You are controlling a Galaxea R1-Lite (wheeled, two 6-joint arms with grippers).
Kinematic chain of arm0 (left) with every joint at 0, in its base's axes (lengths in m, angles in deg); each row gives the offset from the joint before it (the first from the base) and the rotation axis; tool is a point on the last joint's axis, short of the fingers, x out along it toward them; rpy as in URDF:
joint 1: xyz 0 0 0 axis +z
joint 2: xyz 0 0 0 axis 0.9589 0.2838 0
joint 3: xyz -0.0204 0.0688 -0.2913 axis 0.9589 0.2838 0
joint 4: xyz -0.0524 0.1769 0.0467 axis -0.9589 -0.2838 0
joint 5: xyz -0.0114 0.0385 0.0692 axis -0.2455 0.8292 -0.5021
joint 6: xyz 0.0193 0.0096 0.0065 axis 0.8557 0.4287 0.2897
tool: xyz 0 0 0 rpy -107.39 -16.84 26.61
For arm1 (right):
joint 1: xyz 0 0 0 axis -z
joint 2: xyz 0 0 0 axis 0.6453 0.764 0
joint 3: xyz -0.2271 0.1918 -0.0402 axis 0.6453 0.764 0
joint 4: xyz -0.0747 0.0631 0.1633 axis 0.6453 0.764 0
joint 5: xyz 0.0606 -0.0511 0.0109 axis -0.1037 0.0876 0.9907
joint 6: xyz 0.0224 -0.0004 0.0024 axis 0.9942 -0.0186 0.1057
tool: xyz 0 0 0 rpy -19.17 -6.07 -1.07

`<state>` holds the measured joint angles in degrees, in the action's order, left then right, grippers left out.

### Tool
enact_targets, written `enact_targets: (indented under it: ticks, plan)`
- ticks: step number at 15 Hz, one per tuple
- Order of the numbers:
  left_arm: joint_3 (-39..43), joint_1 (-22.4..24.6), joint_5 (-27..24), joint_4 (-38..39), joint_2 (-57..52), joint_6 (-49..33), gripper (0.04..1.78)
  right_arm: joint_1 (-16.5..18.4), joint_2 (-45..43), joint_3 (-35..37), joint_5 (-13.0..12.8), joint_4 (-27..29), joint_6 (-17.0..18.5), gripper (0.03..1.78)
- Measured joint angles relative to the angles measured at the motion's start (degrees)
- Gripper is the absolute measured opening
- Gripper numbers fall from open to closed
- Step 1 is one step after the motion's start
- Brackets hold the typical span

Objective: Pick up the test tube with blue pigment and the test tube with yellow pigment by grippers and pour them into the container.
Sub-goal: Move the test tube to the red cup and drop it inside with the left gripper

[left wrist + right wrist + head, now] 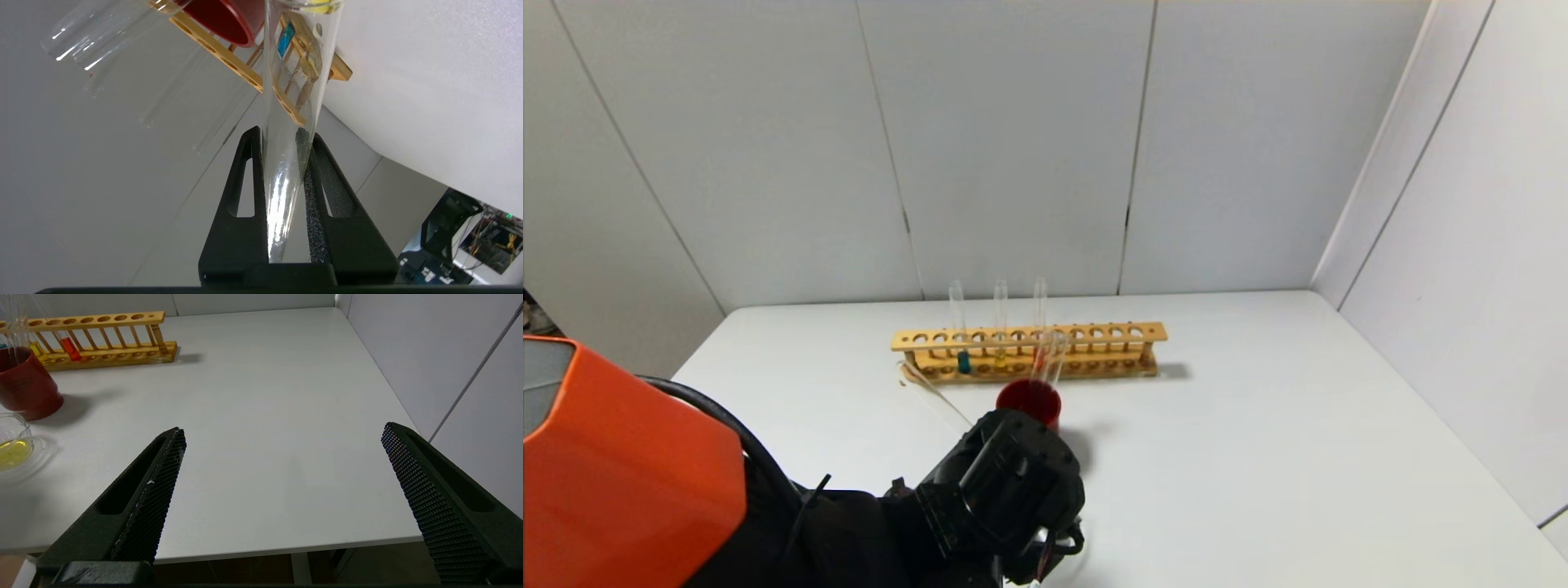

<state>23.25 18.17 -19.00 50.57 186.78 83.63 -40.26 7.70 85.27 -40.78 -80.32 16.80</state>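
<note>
Red cup (1030,403) before wooden rack (1028,350)

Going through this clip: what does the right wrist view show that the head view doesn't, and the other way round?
Only the right wrist view shows the container, holding yellow liquid beside the red cup, and the right gripper, jaws wide open above the table. Only the head view shows the left gripper, low in front of the cup. Both views show the red cup and the wooden rack.
</note>
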Motion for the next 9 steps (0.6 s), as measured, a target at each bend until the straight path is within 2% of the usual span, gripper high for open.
enact_targets:
  ticks: [5,9]
  plan:
    - [-1.6,-0.9,-0.3,5.3,-5.1,-4.7,0.31,0.0,0.0,0.0,0.0,0.0,0.0,1.75]
    - [-5.2,0.0,0.2,13.0,-8.4,-16.3,0.31,0.0,0.0,0.0,0.0,0.0,0.0,1.75]
